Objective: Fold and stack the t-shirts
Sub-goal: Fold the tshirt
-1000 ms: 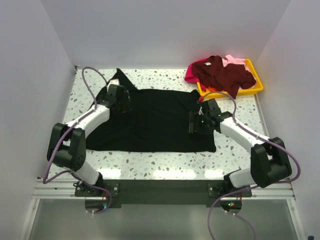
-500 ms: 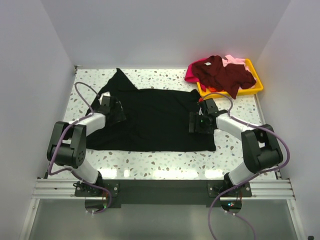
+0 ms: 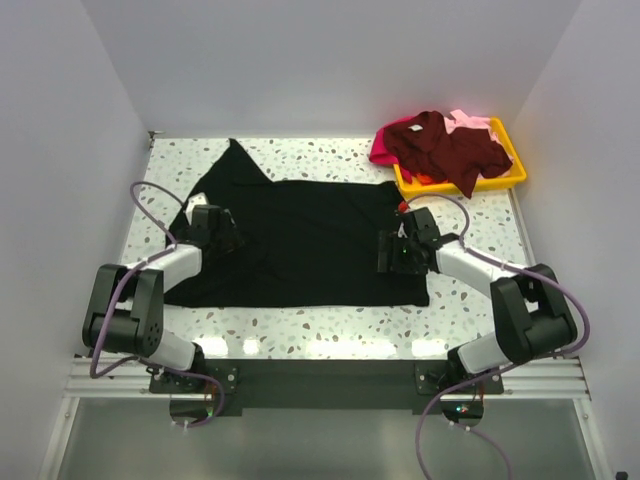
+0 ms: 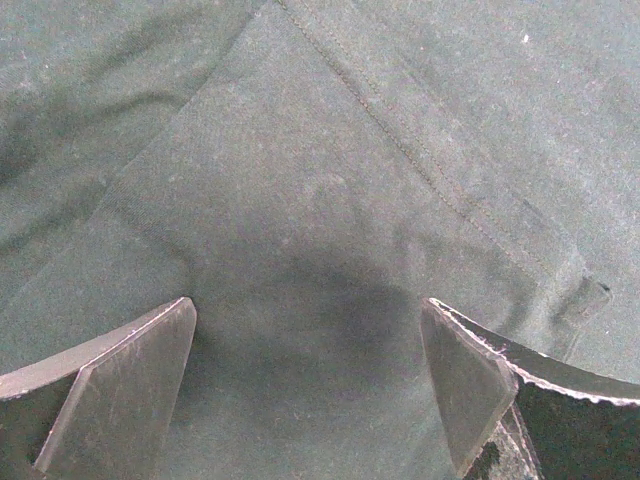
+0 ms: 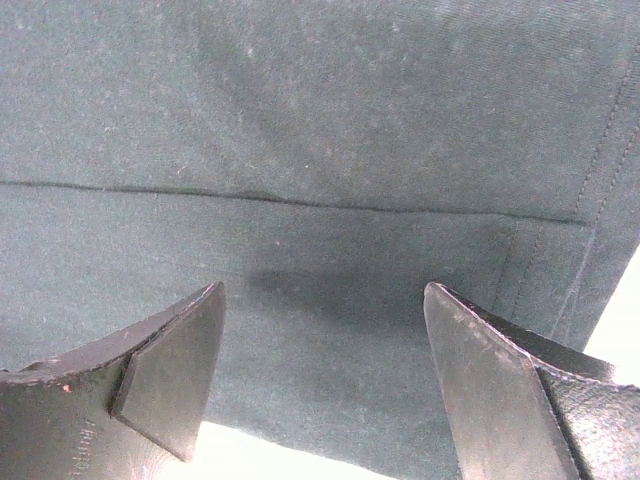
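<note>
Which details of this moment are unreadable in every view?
- Top view: pink shirt and magenta shirt mostly buried under maroon shirt.
- Both wrist views: black shirt overflows the frame edges; whether left gripper or right gripper touches it is unclear.

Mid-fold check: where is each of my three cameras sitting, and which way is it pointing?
Top external: above and behind the bases, looking down at both arms, the black t-shirt and the yellow tray.
Left wrist: on the left arm, looking down past the open left gripper at shirt seams.
Right wrist: likewise, open right gripper over the shirt's edge and the table.
Shared: all three show the black t-shirt.
</note>
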